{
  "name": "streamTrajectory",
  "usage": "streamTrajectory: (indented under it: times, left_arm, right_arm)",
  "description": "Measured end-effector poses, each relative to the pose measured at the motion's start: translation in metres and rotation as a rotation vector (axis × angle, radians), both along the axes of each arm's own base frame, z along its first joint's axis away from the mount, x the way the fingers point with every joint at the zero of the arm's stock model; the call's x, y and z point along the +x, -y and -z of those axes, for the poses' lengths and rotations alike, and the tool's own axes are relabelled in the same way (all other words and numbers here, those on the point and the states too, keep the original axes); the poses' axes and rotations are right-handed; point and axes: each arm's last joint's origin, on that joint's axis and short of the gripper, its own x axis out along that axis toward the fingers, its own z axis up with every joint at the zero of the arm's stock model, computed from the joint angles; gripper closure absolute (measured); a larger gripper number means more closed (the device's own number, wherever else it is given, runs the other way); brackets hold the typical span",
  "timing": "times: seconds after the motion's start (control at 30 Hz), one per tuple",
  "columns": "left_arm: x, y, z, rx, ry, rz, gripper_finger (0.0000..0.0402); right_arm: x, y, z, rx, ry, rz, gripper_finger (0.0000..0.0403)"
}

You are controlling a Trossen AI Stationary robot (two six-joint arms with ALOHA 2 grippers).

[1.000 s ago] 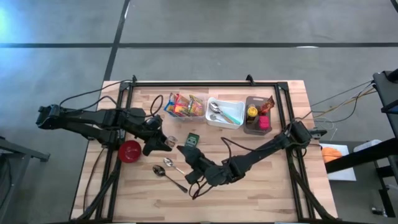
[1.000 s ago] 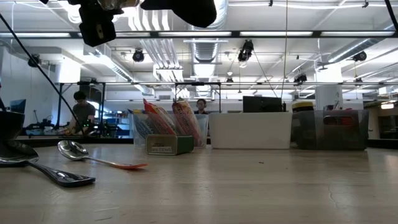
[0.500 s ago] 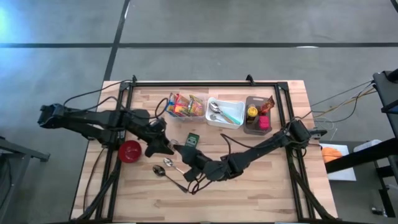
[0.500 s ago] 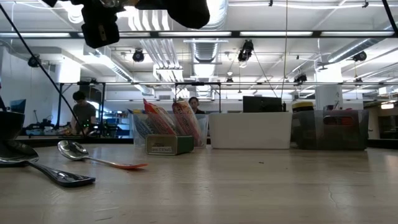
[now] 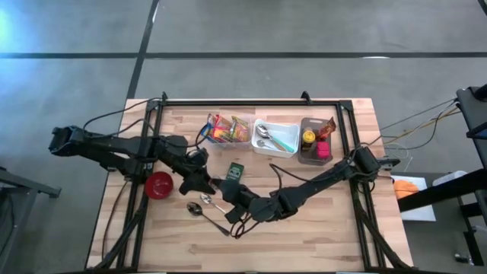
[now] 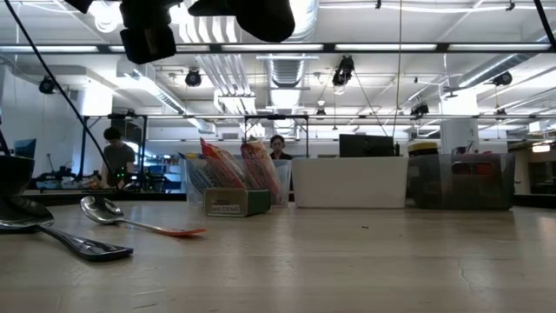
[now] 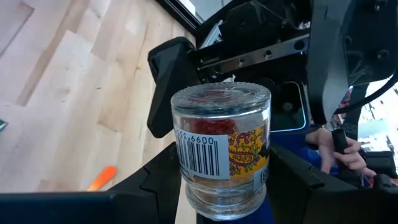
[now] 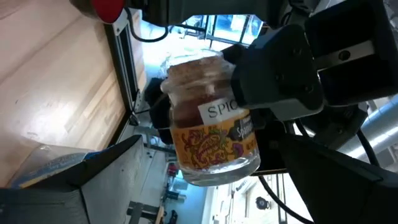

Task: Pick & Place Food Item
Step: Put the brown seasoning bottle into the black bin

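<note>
Wooden table, left pincer gripping jar

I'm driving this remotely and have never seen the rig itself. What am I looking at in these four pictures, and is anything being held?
Two dark robot arms work at a wooden table. One picture looks straight down on it, one looks level across the tabletop, and two come from cameras on the wrists. The left tool is shut on a glass spice jar, held above the table's middle. The right tool is open, its fingers either side of that same jar, as if a handover were under way. On the table lie a red bowl, two spoons and a small green box, with three bins along the far edge.
</note>
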Motion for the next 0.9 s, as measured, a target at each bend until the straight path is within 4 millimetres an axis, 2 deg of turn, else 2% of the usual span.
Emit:
streamTrajectory:
  times: [0.2, 0.63, 0.77, 0.9]
  left_arm:
    - [0.001, 0.004, 0.0, -0.014, -0.003, 0.011, 0.0228]
    - [0.001, 0.011, -0.002, -0.052, -0.005, 0.019, 0.0228]
    - [0.002, 0.011, -0.001, -0.07, -0.019, 0.001, 0.0228]
    - [0.002, 0.011, -0.001, -0.08, -0.028, -0.025, 0.0228]
  right_arm:
    - [0.0, 0.001, 0.0, -0.031, -0.02, -0.001, 0.0035]
    - [0.002, 0.003, -0.001, -0.044, -0.034, -0.013, 0.0179]
    - [0.002, 0.003, -0.001, -0.046, -0.04, -0.032, 0.0202]
    - [0.001, 0.002, -0.001, -0.101, -0.077, -0.05, 0.0207]
